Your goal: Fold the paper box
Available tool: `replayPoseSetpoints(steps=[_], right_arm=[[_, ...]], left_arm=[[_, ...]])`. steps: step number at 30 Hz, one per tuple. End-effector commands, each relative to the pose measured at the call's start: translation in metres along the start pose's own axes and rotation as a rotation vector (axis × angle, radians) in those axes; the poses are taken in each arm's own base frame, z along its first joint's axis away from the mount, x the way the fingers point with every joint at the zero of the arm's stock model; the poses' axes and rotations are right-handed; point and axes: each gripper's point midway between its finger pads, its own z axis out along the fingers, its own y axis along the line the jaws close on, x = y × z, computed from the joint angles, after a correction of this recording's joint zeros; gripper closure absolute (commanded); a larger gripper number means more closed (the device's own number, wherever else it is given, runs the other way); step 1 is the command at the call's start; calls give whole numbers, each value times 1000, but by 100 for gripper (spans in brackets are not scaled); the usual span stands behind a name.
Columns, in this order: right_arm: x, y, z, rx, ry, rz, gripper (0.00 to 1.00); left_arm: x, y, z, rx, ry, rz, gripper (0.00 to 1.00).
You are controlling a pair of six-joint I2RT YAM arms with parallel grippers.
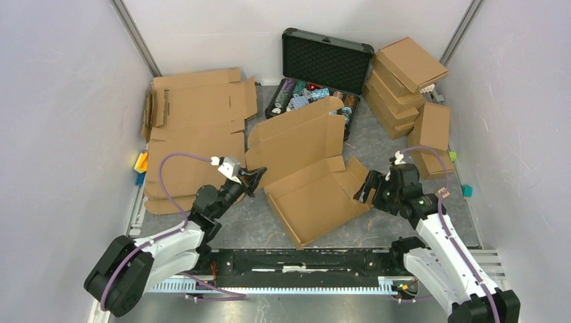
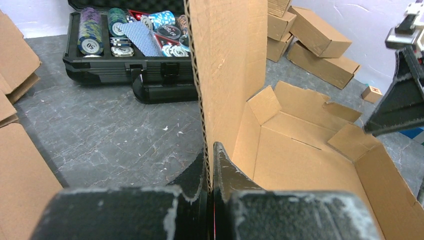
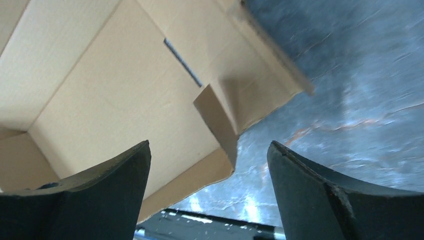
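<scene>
Brown cardboard sheets (image 1: 195, 128) lie flat in a pile at the left of the grey tabletop (image 1: 377, 145). Left claw (image 1: 254, 178): closed tight, pinching the edge of a raised panel of the paper box (image 1: 316, 182). The paper box sits at the centre, partly folded, with its base flat and its large panel tilted up toward the black case (image 1: 326, 57), which stands open behind it. Right claw (image 1: 365, 192): spread wide, holding nothing, just beside the box's right corner flap. Folded boxes (image 1: 407, 74) are stacked at the far right.
</scene>
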Motion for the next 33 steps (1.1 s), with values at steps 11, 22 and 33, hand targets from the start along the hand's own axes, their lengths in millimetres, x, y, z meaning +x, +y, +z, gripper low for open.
replayPoseSetpoints(steps=[11, 22, 33], right_arm=[[37, 23, 20, -93, 135, 64, 34], [9, 21, 44, -43, 48, -8, 41], [-21, 23, 59, 6, -30, -13, 41]], left_arm=[[7, -15, 10, 103, 42, 34, 98], [13, -48, 18, 284, 85, -57, 95], [27, -66, 23, 396, 162, -133, 95]])
